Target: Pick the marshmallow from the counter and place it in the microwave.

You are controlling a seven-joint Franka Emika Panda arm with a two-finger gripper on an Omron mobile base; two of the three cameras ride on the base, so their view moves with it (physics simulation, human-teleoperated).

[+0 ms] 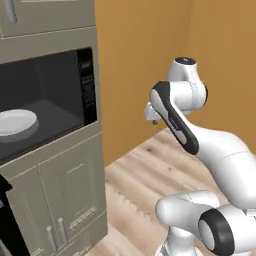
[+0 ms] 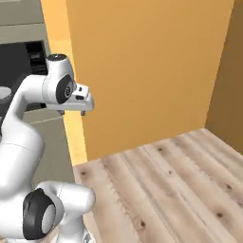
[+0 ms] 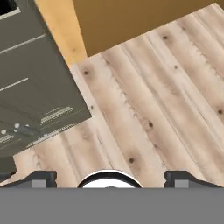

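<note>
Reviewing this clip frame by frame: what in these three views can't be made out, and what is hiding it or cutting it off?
- Microwave: left base view's left edge cuts off its left part; in the right base view the left edge cuts off most of it and the arm covers a part.
- White plate in the cavity: partly cut by that left edge.
- Gripper: fingertips far apart in the hand view; in the base views it is too small to judge.
- Cabinet: cropped by the hand view's left edge.

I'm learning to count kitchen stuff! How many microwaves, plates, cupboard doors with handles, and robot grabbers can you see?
Microwave: 1
White plate inside the microwave: 1
Cupboard doors under the microwave, each with a handle: 2, the left door and the right door
Robot gripper: 1
Total: 5
</note>
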